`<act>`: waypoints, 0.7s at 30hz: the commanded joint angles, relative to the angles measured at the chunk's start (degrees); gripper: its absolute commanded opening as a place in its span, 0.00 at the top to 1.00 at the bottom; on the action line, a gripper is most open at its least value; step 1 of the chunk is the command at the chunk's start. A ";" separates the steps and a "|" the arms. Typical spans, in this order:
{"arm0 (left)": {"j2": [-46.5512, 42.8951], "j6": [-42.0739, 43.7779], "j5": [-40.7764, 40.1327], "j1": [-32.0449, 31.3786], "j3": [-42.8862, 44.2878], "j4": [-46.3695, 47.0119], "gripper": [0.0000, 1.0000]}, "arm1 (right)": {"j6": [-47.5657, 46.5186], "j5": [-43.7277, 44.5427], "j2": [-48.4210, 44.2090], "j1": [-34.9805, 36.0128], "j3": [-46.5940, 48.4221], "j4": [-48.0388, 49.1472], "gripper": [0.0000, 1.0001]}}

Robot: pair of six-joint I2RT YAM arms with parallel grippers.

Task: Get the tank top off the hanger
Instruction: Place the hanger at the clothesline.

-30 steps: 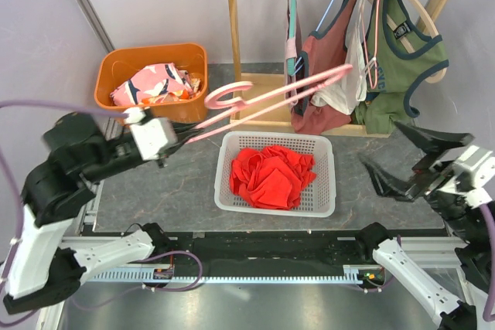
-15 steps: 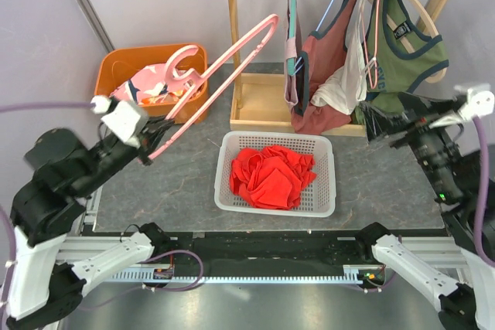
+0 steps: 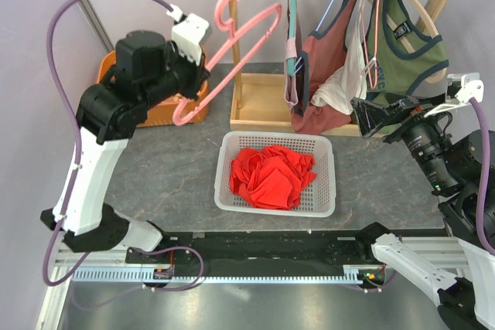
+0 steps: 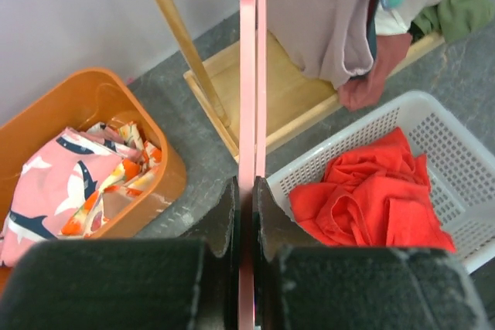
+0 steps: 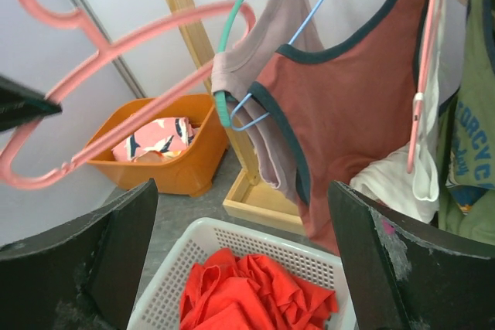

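The red tank top (image 3: 271, 177) lies crumpled in the white basket (image 3: 224, 191), off any hanger. It also shows in the left wrist view (image 4: 371, 199) and the right wrist view (image 5: 247, 299). My left gripper (image 3: 199, 75) is raised high at the back left. It is shut on one shoulder of a bare pink hanger (image 3: 276, 11), which points up toward the rack. In the left wrist view the jaws (image 4: 246, 191) clamp that pink shoulder (image 4: 251, 75). My right gripper (image 3: 379, 117) is open and empty, held in the air right of the basket, facing the hanging clothes.
A wooden rack (image 3: 232, 36) at the back carries mauve, rust (image 3: 329, 52), white and green (image 3: 406, 44) tank tops on hangers. An orange bin (image 4: 85, 90) with pink patterned cloth stands at the back left, below my left arm.
My left arm has swung toward the back, keeping the bare pink hanger high beside the rack post. My right gripper has stayed open and shifted slightly.
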 commanded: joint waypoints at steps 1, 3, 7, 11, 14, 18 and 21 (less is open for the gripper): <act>6.27 -5.16 3.04 4.34 10.39 -1.37 0.98 | 2.54 -2.97 0.70 -0.10 1.37 1.31 0.02; 8.91 -4.46 3.22 4.61 14.60 -2.41 0.99 | 2.63 -3.41 0.27 -0.10 0.76 1.48 0.02; 17.08 -5.34 2.08 4.61 22.69 -3.57 0.98 | 3.06 -3.59 -0.97 -0.10 -1.26 2.98 0.02; 18.15 -8.33 5.48 4.61 22.53 0.03 0.98 | 4.82 -3.24 -1.15 -0.10 -3.55 4.03 0.02; 18.15 -7.98 6.04 4.52 21.39 5.64 0.98 | 5.70 -2.97 -0.36 -0.10 -4.87 4.12 0.02; 19.90 -6.66 1.91 4.44 21.47 11.72 0.98 | 5.70 -3.68 -0.44 -0.10 -7.15 5.70 0.02; 21.48 -5.96 -0.12 4.43 21.56 15.58 0.98 | 5.70 -4.12 -1.23 -0.10 -9.26 6.76 0.02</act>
